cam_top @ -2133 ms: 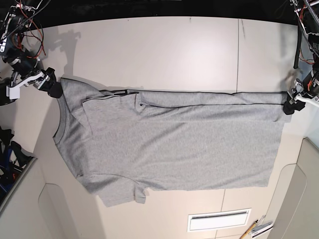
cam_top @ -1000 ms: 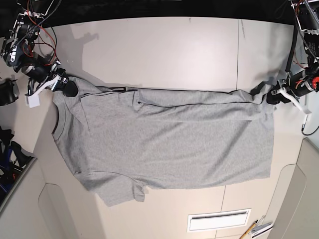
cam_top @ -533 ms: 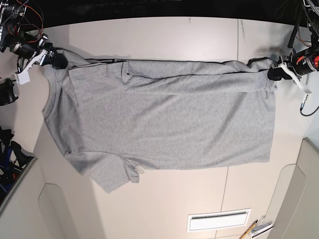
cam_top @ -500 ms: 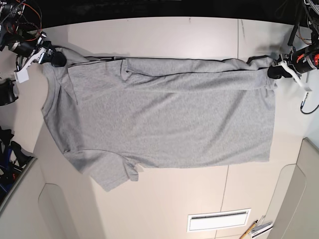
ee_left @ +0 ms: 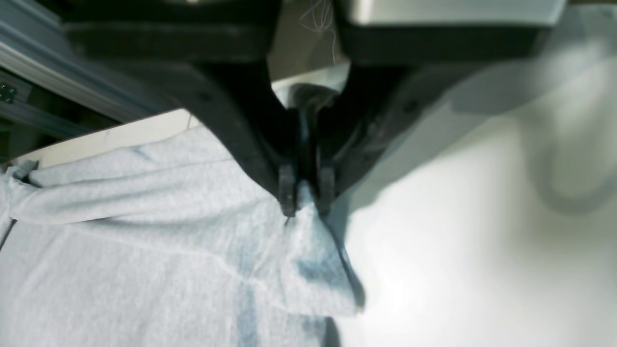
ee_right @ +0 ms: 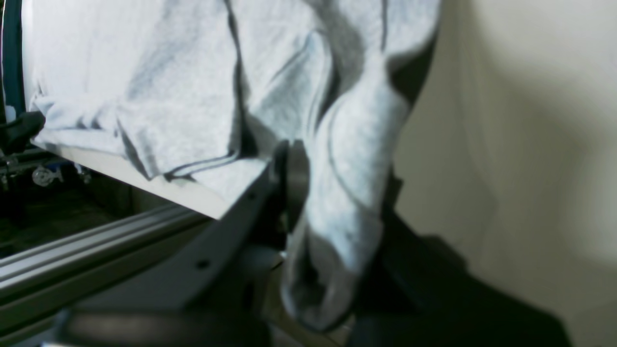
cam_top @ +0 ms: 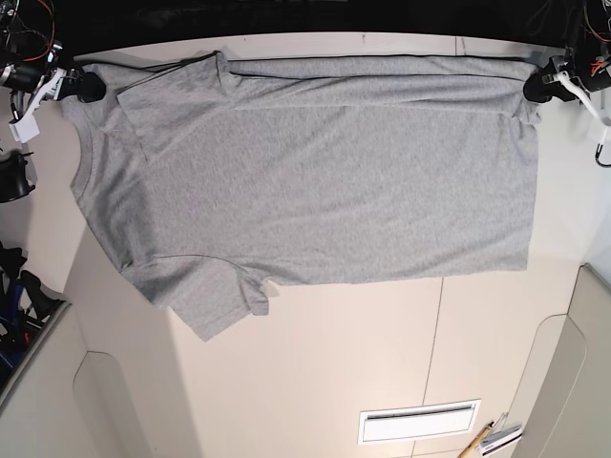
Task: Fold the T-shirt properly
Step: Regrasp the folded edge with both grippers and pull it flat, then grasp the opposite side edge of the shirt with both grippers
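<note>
The heather-grey T-shirt (cam_top: 325,172) lies plain side up across the cream table (cam_top: 334,363), collar at the left, hem at the right, stretched along the far edge. My left gripper (cam_top: 537,86) is shut on the far hem corner. In the left wrist view its fingertips (ee_left: 288,190) pinch the grey cloth (ee_left: 144,250). My right gripper (cam_top: 84,88) is shut on the far shoulder by the collar. In the right wrist view a bunch of cloth (ee_right: 347,193) hangs between its jaws. No lettering shows.
A white vent grille (cam_top: 418,422) sits in the table near the front right. A pencil and small tools (cam_top: 492,439) lie at the front right corner. The table's dark far edge (cam_top: 305,24) runs just behind both grippers. A sleeve (cam_top: 210,301) sticks out at the front left.
Both grippers have pulled the shirt's far edge away from the camera to the table's back edge. The folded strip along that edge is still folded over, and the shirt is about the same size.
</note>
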`<state>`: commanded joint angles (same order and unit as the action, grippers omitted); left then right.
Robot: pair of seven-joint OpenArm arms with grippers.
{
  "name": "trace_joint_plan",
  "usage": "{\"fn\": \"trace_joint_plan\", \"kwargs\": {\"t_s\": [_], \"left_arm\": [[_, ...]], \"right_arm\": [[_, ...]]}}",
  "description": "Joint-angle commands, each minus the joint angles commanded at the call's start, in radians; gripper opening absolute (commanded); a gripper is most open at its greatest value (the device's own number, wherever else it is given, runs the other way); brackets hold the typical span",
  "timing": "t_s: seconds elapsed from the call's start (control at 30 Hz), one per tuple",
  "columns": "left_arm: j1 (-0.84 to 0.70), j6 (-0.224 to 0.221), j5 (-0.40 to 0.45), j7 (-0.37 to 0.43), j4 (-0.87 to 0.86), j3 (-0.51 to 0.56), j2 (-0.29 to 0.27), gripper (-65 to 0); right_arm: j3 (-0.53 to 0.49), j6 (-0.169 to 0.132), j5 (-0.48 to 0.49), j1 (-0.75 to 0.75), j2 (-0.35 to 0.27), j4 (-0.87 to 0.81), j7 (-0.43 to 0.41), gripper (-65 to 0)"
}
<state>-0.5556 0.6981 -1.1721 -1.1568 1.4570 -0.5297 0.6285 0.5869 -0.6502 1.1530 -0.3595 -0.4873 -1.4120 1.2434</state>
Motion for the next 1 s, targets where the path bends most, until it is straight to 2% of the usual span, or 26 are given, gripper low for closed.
{"fn": "trace_joint_plan", "kwargs": {"t_s": [0.33,0.37,0.4,0.47,0.5,0.53,0.63,0.77,0.9,1.0], "left_arm": [[-0.045,0.000,-0.027,-0.011,0.049,0.000,0.000,-65.0],[-0.045,0.000,-0.042,-0.011,0.049,0.000,0.001,-61.8],[-0.045,0.000,-0.047,-0.011,0.049,0.000,0.001,-53.0],[-0.045,0.000,-0.051,-0.011,0.049,0.000,0.001,-37.8],[-0.045,0.000,-0.051,-0.011,0.049,0.000,0.001,-32.8],[-0.045,0.000,-0.051,-0.011,0.049,-0.001,0.001,-31.1],[-0.040,0.000,-0.052,-0.011,0.050,-0.026,0.004,-31.0],[-0.040,0.000,-0.072,-0.009,0.071,-0.140,0.007,-31.0],[-0.040,0.000,-0.096,0.050,0.119,-0.269,0.009,-31.0],[-0.021,0.000,-0.080,0.099,0.134,-0.282,0.035,-31.0]], "right_arm": [[0.000,0.003,0.006,-0.031,0.000,-0.003,0.003,-65.0],[0.000,0.003,0.006,-0.031,0.000,-0.003,0.003,-65.0],[0.000,0.003,0.007,-0.029,0.000,-0.003,0.003,-59.9],[0.000,0.003,0.007,-0.029,0.000,-0.005,-0.018,-44.0],[0.000,0.003,0.006,-0.029,0.000,-0.008,-0.021,-39.3],[0.002,0.003,0.006,-0.028,0.000,-0.014,-0.021,-37.3],[0.031,0.011,0.002,-0.003,0.001,-0.051,-0.020,-37.2],[0.109,0.017,-0.014,0.060,0.000,-0.112,-0.027,-37.2],[0.127,0.024,-0.118,0.153,-0.003,-0.119,-0.139,-37.2],[0.126,0.027,-0.197,0.238,-0.003,-0.119,-0.233,-37.1]]}}
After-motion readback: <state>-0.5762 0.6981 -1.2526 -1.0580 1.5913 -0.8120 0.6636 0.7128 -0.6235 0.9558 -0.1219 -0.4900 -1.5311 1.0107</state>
